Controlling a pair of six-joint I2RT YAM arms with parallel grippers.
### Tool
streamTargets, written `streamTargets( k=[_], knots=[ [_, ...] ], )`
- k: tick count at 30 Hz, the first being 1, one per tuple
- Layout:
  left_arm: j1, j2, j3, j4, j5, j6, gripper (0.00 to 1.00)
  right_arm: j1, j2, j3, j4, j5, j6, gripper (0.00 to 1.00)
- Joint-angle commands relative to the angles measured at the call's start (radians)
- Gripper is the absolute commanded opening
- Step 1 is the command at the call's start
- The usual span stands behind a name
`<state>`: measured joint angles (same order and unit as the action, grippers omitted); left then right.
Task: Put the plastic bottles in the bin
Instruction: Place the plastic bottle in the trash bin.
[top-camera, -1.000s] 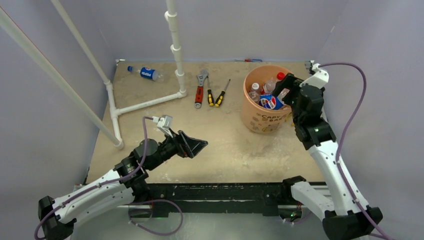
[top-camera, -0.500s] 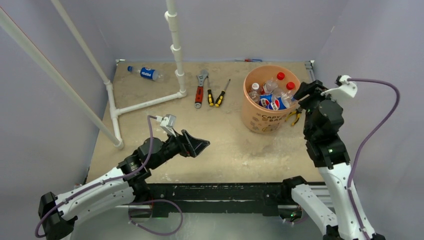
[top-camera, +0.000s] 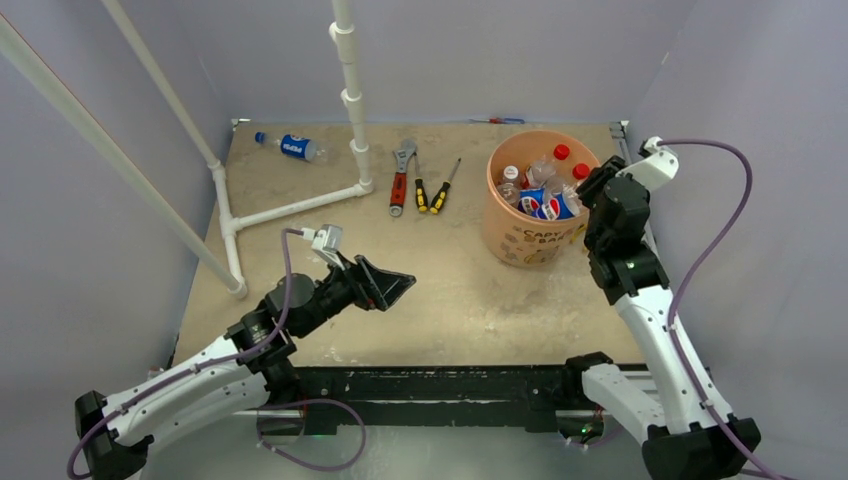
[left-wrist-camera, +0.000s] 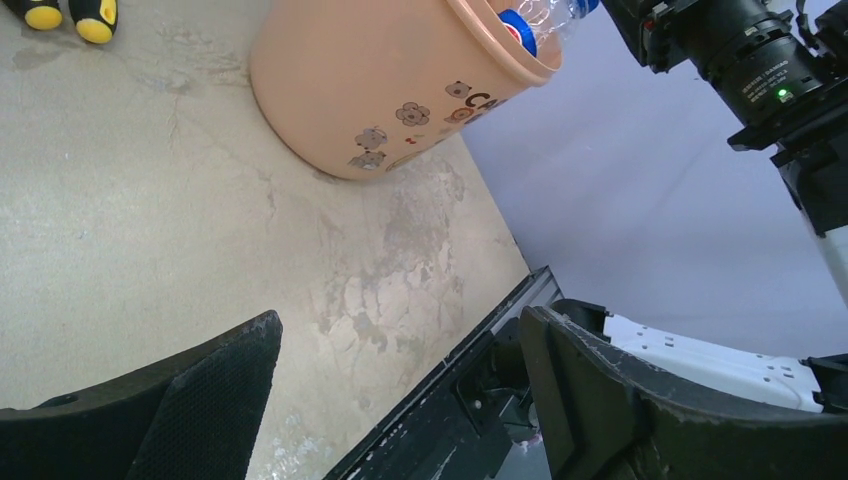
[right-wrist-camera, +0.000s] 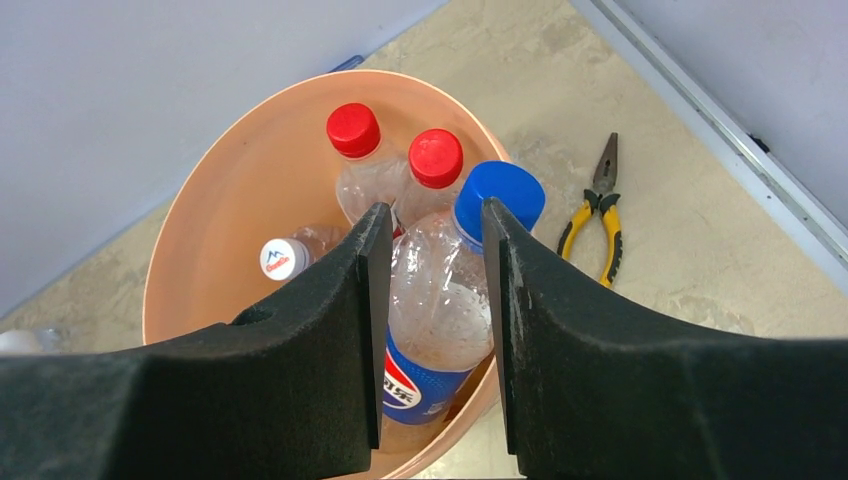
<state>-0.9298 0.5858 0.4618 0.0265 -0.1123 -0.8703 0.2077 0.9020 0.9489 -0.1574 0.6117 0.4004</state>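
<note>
Several small clear plastic bottles (right-wrist-camera: 370, 185) sit packed in the round orange plastic bin (top-camera: 520, 240), with red, blue and white caps showing. One more blue-labelled clear bottle (top-camera: 290, 146) lies on its side at the far left corner of the beige table (top-camera: 470, 300), behind the white pipe frame (top-camera: 290, 205) and well apart from the bin. The right gripper (right-wrist-camera: 435, 210) hovers over the bin's rim with its jaws narrowly apart and nothing between them. A blue-capped bottle (right-wrist-camera: 440, 300) shows below the gap. The left gripper (top-camera: 400, 285) hangs over the table's near middle, jaws wide and empty. Yellow-handled pliers (right-wrist-camera: 598, 215) lie just beside the bin.
</note>
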Motion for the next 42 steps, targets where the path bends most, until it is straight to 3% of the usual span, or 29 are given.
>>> streamTargets(
  k=[1, 11, 15, 22, 26, 27, 31, 38, 42],
  knots=[
    [0.005, 0.009, 0.031, 0.015, -0.012, 0.025, 0.88, -0.024, -0.008, -0.034, 0.056, -0.025, 0.021, 0.40],
    [0.005, 0.002, 0.013, 0.026, 0.005, 0.015, 0.88, -0.031, -0.022, -0.067, 0.046, -0.164, 0.072, 0.41],
    [0.005, -0.016, 0.003, 0.027, -0.002, 0.009, 0.88, -0.031, -0.072, -0.017, 0.033, -0.198, 0.068, 0.47],
    [0.005, -0.009, -0.009, 0.056, 0.004, -0.003, 0.88, -0.032, -0.131, 0.078, -0.083, -0.050, 0.026, 0.79],
    [0.005, 0.008, -0.009, 0.066, 0.023, -0.017, 0.88, -0.033, -0.083, 0.064, -0.150, 0.025, 0.061, 0.98],
    [0.005, 0.009, -0.007, 0.062, 0.027, -0.018, 0.88, -0.037, -0.062, 0.062, -0.163, 0.026, 0.075, 0.99],
    [0.005, -0.009, 0.005, 0.017, 0.027, -0.020, 0.88, -0.071, -0.016, 0.032, -0.122, -0.025, 0.095, 0.97],
    [0.005, -0.081, -0.001, -0.025, -0.008, -0.011, 0.88, -0.108, 0.053, 0.016, -0.033, -0.050, 0.071, 0.83],
    [0.005, -0.085, -0.007, -0.025, -0.015, -0.007, 0.88, -0.112, 0.068, 0.000, 0.010, -0.080, 0.071, 0.66]
  ],
)
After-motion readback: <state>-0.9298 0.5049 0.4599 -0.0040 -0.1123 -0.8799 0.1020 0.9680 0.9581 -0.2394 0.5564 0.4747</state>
